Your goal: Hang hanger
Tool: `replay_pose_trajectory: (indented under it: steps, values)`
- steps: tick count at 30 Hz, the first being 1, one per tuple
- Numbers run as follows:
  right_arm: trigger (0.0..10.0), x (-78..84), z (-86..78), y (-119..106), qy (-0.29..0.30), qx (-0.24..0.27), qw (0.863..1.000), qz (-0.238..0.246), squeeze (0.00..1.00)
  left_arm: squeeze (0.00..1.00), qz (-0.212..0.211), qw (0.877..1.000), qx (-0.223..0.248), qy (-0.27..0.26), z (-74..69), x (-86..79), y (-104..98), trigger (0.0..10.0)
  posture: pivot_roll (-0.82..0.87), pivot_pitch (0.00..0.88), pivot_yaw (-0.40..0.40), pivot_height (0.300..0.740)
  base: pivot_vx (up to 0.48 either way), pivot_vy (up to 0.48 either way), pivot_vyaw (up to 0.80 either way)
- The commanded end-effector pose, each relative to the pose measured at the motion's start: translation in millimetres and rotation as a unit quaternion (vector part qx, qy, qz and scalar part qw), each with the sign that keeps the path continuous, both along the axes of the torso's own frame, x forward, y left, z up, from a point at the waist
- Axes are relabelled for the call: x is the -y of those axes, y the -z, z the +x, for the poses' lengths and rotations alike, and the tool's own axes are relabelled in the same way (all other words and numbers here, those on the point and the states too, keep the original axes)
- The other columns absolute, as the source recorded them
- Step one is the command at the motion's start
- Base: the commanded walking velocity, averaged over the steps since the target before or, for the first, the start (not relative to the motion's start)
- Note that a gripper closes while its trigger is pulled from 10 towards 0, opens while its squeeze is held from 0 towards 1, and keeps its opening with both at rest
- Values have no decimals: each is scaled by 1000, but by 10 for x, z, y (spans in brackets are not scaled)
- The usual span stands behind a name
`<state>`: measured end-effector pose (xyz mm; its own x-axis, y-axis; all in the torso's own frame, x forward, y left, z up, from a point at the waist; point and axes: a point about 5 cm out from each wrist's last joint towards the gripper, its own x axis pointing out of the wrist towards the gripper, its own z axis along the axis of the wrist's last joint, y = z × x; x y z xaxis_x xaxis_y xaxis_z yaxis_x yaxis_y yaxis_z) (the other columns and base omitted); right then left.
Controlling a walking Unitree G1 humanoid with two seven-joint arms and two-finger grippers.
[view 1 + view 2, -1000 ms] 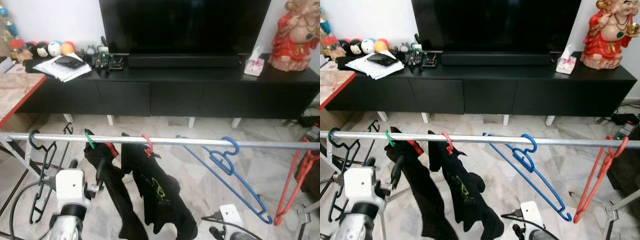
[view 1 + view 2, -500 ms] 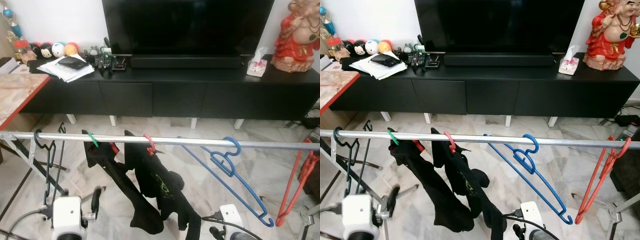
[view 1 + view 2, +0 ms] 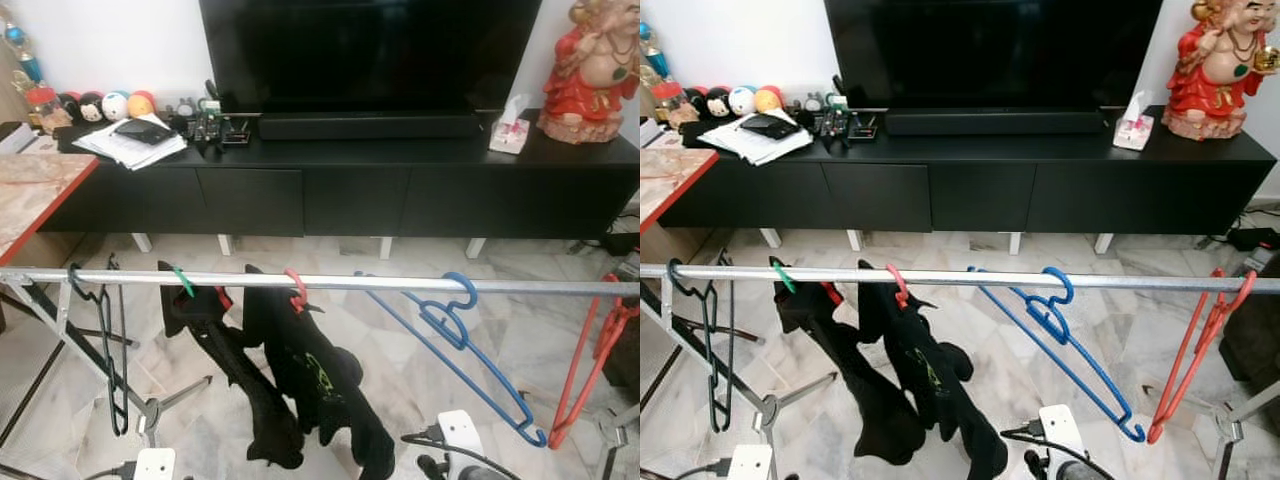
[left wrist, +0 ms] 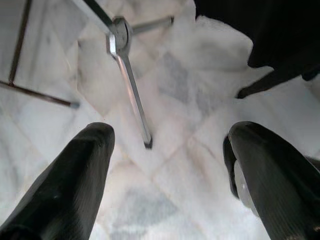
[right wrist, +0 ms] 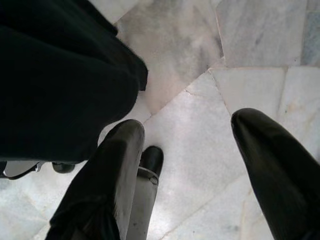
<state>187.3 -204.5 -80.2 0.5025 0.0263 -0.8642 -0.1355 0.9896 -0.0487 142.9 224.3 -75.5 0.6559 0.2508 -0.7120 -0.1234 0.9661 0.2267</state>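
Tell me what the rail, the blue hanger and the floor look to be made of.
Rail: metal tube, judging by its silvery-grey sheen.
Blue hanger: likely moulded plastic; uniform bright colour, flat glossy arms.
Floor: polished marble or marble-look tile; pale with grey veins and visible joints.

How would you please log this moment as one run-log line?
black plastic hanger: hooked on silver metal rail | left pincer: open, empty, over marble floor | right pincer: open, empty

- Left gripper [image 4: 167,150]: hanging low, pointing downward, fingers [image 4: 70,185] spreading wide, holding nothing.
- Right gripper [image 5: 187,160]: hanging low, pointing downward, fingers [image 5: 272,165] gaping, gripping nothing.
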Motion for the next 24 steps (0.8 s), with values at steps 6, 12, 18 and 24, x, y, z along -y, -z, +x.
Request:
replay_pose_trajectory:
  steps: [6,12,18,24]
  values:
    - [10000,9,-9,4,12,0,1000,0,0,0,12,1000,-16,-4,-8,-59,65,10000,-33,0,37,740,0,-179,0]
    - [10000,17,-18,9,8,-9,1000,-7,0,0,14,1000,-16,-3,-7,-63,84,10000,-31,0,35,740,0,-282,0]
    - [10000,17,-27,15,13,-15,1000,-6,0,0,18,1000,-18,-1,-39,-74,97,10000,-32,0,36,740,0,-281,-266]
    - [10000,8,-15,9,10,-9,1000,0,0,0,20,1000,-17,1,-44,-79,103,10000,-29,0,33,740,0,-234,-174]
